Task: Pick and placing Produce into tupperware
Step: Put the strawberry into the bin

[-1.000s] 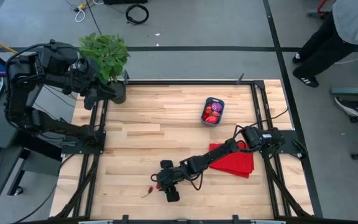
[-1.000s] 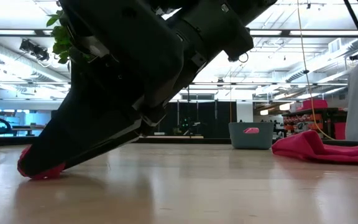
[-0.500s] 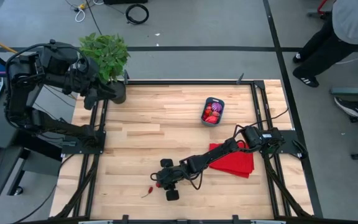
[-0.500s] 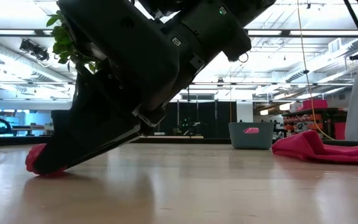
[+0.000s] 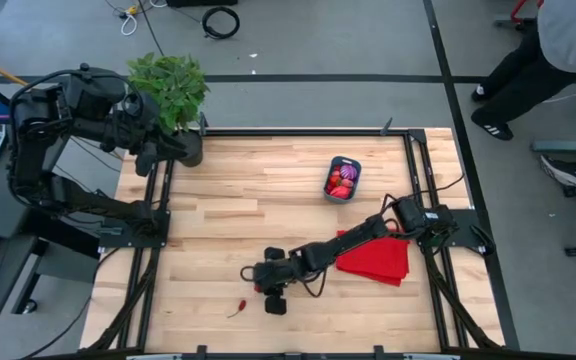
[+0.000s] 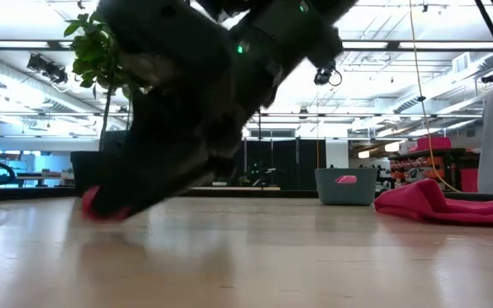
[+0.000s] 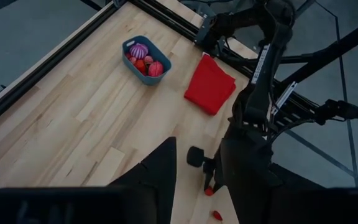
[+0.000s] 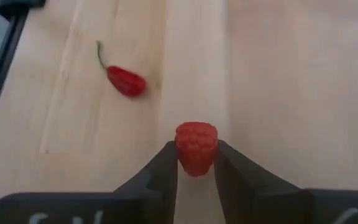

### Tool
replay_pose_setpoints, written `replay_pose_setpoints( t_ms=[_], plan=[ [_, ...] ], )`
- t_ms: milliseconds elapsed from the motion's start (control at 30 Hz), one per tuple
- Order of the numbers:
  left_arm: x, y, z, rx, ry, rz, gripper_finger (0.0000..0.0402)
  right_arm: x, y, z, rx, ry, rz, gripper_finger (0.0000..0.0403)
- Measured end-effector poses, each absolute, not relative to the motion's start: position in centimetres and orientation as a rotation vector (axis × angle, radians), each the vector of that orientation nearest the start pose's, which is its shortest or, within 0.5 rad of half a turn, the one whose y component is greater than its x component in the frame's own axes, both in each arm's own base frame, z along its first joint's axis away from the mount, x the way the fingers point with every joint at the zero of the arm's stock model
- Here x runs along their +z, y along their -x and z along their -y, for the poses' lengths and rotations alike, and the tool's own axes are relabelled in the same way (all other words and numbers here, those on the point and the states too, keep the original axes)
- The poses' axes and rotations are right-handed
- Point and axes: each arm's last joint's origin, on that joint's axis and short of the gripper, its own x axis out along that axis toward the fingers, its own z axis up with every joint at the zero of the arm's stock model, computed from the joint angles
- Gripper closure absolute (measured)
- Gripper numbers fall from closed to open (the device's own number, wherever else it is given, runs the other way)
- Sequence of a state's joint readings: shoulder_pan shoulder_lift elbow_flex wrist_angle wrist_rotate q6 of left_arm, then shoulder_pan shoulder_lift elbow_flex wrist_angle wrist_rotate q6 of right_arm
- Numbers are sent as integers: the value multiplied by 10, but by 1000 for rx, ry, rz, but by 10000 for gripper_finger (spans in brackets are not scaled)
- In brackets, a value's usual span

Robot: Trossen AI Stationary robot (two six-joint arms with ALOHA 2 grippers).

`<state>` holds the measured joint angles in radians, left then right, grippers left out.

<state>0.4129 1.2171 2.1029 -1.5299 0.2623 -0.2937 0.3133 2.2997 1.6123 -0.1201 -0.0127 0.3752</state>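
Note:
My right gripper (image 8: 196,163) is low over the near middle of the table (image 5: 252,273) and shut on a small red raspberry (image 8: 196,147). A red chili with a green stem (image 8: 125,81) lies on the wood just beyond it, toward the near edge (image 5: 238,306). The blue tupperware (image 5: 343,179) stands on the far right part of the table. It holds several red and pink pieces and a purple one (image 7: 139,51). My left gripper (image 5: 158,150) waits, open, off the table's far left corner by the plant. My right gripper pinches the raspberry (image 8: 196,147) between its two fingertips (image 8: 165,168), which sit on its opposite sides. Its fingers slant down from the table's right. In the low view the raspberry (image 6: 101,208) hangs at the fingertips just above the wood.
A flat red cloth (image 5: 373,257) lies under the right arm near the table's right edge. A dark pot with a leafy plant (image 5: 173,95) stands at the far left corner. Black frame rails (image 5: 408,150) border the table. A person stands beyond the far right corner.
My right gripper, now shut on the raspberry, has lifted it off the wood and drawn back slightly toward the far edge, tipping less steeply. The chili has stayed where it lay.

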Motion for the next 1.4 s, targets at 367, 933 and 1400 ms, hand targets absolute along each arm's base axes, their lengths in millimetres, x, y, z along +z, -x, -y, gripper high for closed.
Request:
replay_pose_setpoints(
  t_ms=[367,933,1400],
  plan=[
    [521,-107,-39,241,494,-585,275,232,-412,-74,-94,-222,-1079,307],
    [522,-108,-40,267,457,-573,273,289,-286,128,-778,-654,-1262,305],
    [522,-107,-41,298,446,-571,260,225,-280,123,-534,-512,-1383,268]
  ],
)
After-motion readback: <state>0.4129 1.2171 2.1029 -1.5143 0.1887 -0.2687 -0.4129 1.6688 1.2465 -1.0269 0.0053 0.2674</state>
